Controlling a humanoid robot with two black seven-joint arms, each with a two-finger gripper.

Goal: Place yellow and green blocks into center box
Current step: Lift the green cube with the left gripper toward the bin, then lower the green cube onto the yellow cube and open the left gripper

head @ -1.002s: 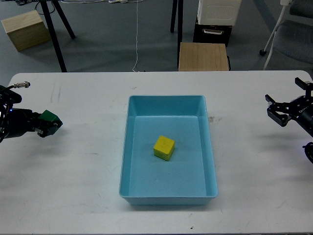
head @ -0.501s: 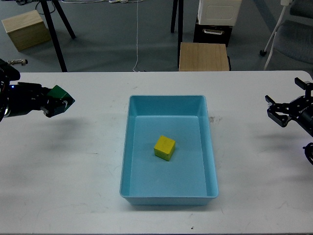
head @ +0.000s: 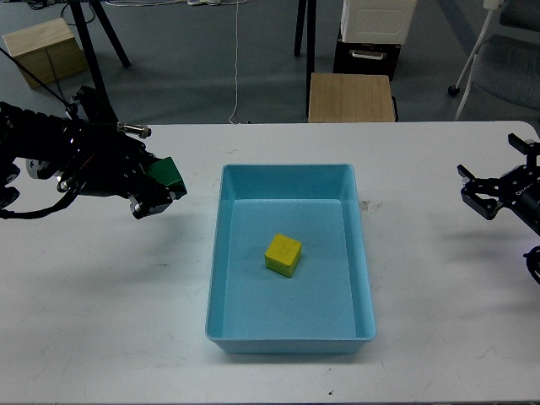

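The light blue tray (head: pixel 363 253) sits in the middle of the white table. The yellow block (head: pixel 283 254) lies inside it, near its centre. My left gripper (head: pixel 160 187) is shut on the dark green block (head: pixel 164 174) and holds it above the table, just left of the tray's far left corner. My right gripper (head: pixel 474 187) is open and empty, hovering over the table near its right edge, well clear of the tray.
Beyond the table's far edge stand a tan wooden box (head: pixel 351 97), a white crate (head: pixel 377 17) on a black case, another wooden box (head: pixel 44 51) at far left, tripod legs (head: pixel 94 59) and a chair base (head: pixel 481 51).
My left gripper has carried the green block up off the left side of the table and rightward to the tray's left wall. The right arm and yellow block have not moved.
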